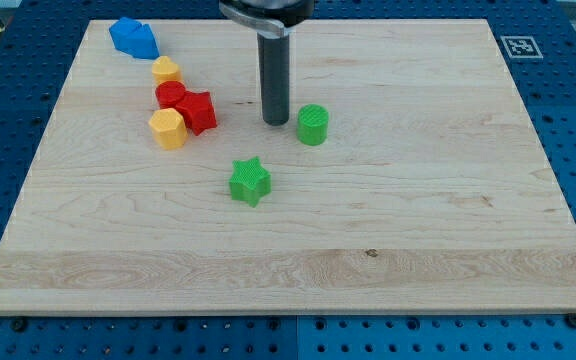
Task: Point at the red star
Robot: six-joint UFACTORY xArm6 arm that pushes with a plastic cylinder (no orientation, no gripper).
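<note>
Red star [199, 111] lies in the desk's [418, 230] upper left part, touching a red cylinder [171, 95] at its upper left and a yellow hexagon [168, 129] at its lower left. Counting up: two red blocks, two yellow, two green, and two blue. The second yellow block [167, 70] sits just above the red cylinder, and the blue blocks lie near the top left corner. My tip [275, 122] stands between the red star and the green cylinder [312, 125], close to the cylinder, apart from the star. A green star [250, 181] rests below it. There is no hand to clench, only a rod. Right half and bottom of the desk lie open.
</note>
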